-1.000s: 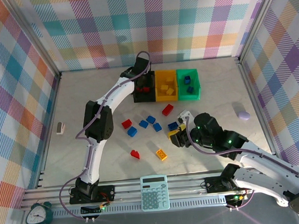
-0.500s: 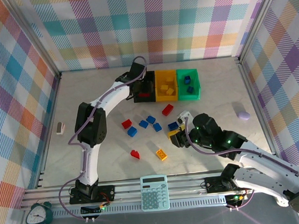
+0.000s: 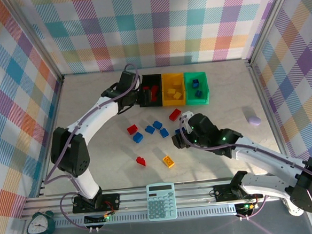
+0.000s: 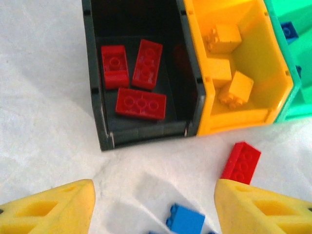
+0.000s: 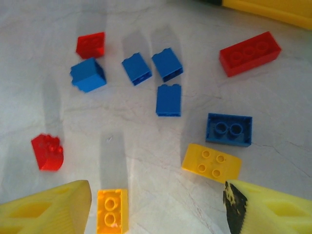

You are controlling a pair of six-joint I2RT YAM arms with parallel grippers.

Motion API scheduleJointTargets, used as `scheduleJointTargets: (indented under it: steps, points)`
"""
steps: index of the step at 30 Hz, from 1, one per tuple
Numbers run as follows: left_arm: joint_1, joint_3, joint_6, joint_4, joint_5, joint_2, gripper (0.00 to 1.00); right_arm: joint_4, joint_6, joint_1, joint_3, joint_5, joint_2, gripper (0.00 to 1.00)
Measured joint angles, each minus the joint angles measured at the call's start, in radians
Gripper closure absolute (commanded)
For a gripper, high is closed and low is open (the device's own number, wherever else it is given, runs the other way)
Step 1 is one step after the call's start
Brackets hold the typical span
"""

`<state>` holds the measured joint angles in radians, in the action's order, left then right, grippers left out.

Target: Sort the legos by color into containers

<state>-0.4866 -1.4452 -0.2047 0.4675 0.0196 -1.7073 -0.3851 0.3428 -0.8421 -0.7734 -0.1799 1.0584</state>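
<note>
The left gripper (image 4: 153, 207) has its yellow fingers (image 4: 48, 209) wide apart and holds nothing, hanging over bare table just in front of the black bin (image 4: 97, 112). Its wrist view counts what the overhead view blurs: three red bricks (image 4: 140, 103) flat on that bin's floor and three yellow bricks (image 4: 236, 88) in the yellow bin (image 4: 234, 117) touching it. The green bin (image 4: 297, 109) comes next along.

The right gripper (image 5: 156, 212) is also spread and empty, above the loose bricks. A yellow brick (image 5: 112, 210) lies just beside one finger, with five blue bricks (image 5: 168, 100) and three red ones (image 5: 250, 53) beyond.

From overhead, the bins stand in a row at the far side of the table (image 3: 224, 91). A calculator (image 3: 161, 200) sits at the near edge and a lilac lump (image 3: 254, 121) to the right.
</note>
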Motion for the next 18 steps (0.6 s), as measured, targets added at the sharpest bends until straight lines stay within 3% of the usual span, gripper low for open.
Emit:
scheduleJointTargets:
  steps: [5,12,18]
  points:
    - [-0.010,0.116,0.016,0.000,-0.031,0.139,0.34,0.002,0.102,0.011,-0.068,-0.084,0.100,0.13]
    - [-0.051,0.272,0.018,-0.013,-0.045,0.365,0.33,0.005,0.299,0.064,-0.176,-0.167,0.278,0.13]
    - [-0.083,0.348,-0.005,-0.009,-0.037,0.454,0.33,0.002,0.465,0.077,-0.270,-0.264,0.433,0.14]
